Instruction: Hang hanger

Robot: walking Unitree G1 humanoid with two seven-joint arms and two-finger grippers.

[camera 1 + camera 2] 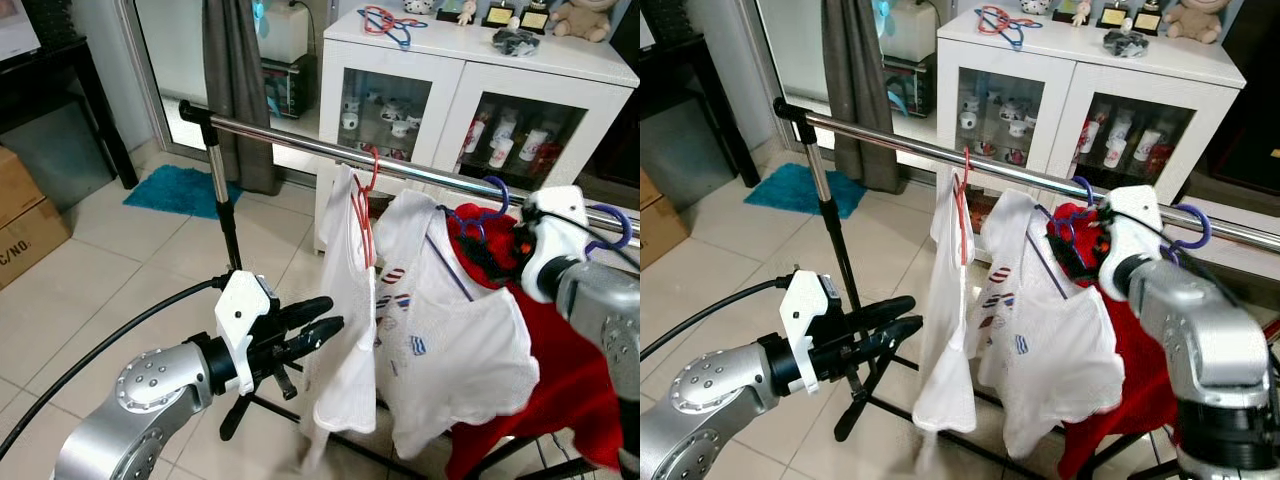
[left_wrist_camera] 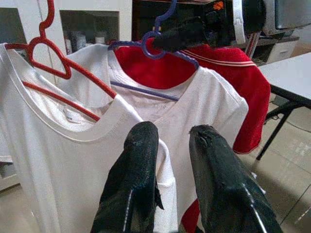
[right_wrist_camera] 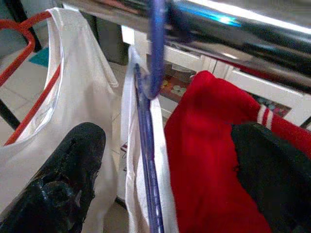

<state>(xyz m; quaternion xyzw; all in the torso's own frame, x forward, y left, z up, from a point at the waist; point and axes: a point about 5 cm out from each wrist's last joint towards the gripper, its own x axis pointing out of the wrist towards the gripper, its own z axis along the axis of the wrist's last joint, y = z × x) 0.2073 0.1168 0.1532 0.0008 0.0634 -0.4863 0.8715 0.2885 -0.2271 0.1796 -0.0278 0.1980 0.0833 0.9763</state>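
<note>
A chrome rail point(image 1: 290, 138) carries a red hanger point(image 1: 362, 215) with a white tank top point(image 1: 340, 340). Beside it, a blue hanger point(image 1: 497, 190) holding a white T-shirt point(image 1: 450, 350) is hooked over the rail. A red garment point(image 1: 560, 380) hangs behind on another blue hanger point(image 1: 618, 228). My right gripper point(image 3: 165, 184) is up at the blue hanger's neck just under the rail, open, with its fingers point(image 3: 63, 184) wide on either side of the hanger wire. My left gripper point(image 1: 318, 323) is low, in front of the tank top, open and holding nothing.
The rack's black upright pole point(image 1: 222, 200) and its legs stand just beyond my left arm. A white glass-door cabinet point(image 1: 450, 60) is close behind the rail. A grey curtain point(image 1: 235, 80), a teal mat point(image 1: 180, 188) and cardboard boxes point(image 1: 25, 215) lie to the left.
</note>
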